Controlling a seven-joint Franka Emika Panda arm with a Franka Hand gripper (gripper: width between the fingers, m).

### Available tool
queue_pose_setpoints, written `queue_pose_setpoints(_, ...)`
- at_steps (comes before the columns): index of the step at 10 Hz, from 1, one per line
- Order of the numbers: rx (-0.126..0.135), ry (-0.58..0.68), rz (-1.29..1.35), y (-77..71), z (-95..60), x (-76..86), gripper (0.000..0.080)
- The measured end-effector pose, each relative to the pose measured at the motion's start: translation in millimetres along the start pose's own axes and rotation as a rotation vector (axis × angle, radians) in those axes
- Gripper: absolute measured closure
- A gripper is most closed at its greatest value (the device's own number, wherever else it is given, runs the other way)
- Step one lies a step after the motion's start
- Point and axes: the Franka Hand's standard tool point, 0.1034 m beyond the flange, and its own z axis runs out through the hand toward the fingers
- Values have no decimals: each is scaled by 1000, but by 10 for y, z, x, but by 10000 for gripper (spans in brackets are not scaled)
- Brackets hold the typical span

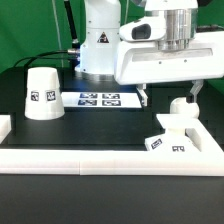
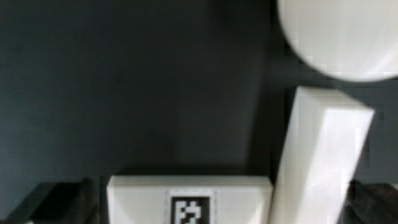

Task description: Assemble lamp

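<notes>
The white cone shade (image 1: 42, 93) stands on the black table at the exterior view's left, tag facing out. The blocky white base (image 1: 170, 137) sits at the exterior view's right against the front rail, tags on its side. The round-headed bulb (image 1: 178, 104) shows just behind it. My gripper (image 1: 170, 95) hangs over the base and bulb, open and empty, with its fingers wide apart. In the wrist view the base's tagged face (image 2: 187, 198) lies between my dark fingertips (image 2: 54, 203). A long white block (image 2: 326, 150) rises beside it. The bulb head (image 2: 349, 36) is farther off.
The marker board (image 1: 98, 99) lies flat at mid-table in front of the arm's pedestal (image 1: 98, 45). A long white rail (image 1: 100, 161) borders the front edge, with a short white piece (image 1: 4, 126) at the exterior view's left.
</notes>
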Motion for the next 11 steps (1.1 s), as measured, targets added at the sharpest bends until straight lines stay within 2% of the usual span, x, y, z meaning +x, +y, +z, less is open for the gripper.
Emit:
queue_pose_setpoints(6, 9, -1, -11, -426, -47, -109, 101)
queue_pose_setpoints(11, 6, -25, -14, -421, -36, -141, 101)
